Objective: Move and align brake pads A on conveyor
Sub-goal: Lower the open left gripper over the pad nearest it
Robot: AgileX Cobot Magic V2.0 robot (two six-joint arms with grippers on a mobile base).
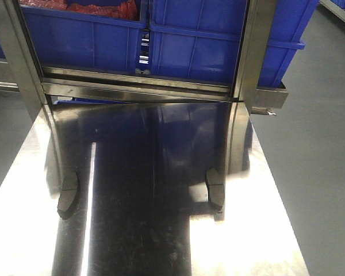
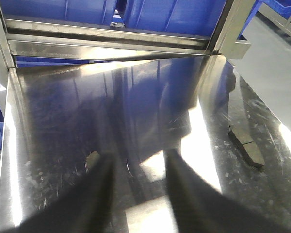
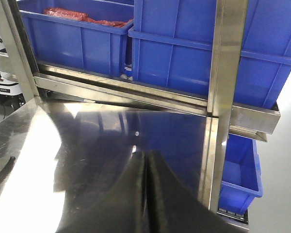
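Note:
Two dark-grey brake pads lie on the shiny steel table (image 1: 270,230), one at the left (image 1: 68,195) and one at the right (image 1: 215,188). Only the tip of my right gripper shows in the front view, at the right edge. In the left wrist view my left gripper (image 2: 138,160) is open and empty above the table. One pad (image 2: 246,145) lies off to its right, and the tip of another pad (image 2: 91,160) peeks out beside its left finger. My right gripper (image 3: 146,158) is shut with nothing between its fingers. A dark curved edge (image 3: 1,174) at the far left may be a pad. The conveyor is out of view.
Blue plastic bins (image 1: 201,52) stand on a steel rack behind the table, the left one holding red items (image 1: 98,7). Upright steel posts (image 1: 256,52) rise at the table's far corners. Another blue bin (image 3: 240,170) sits low to the right, with grey floor (image 1: 316,144) beyond.

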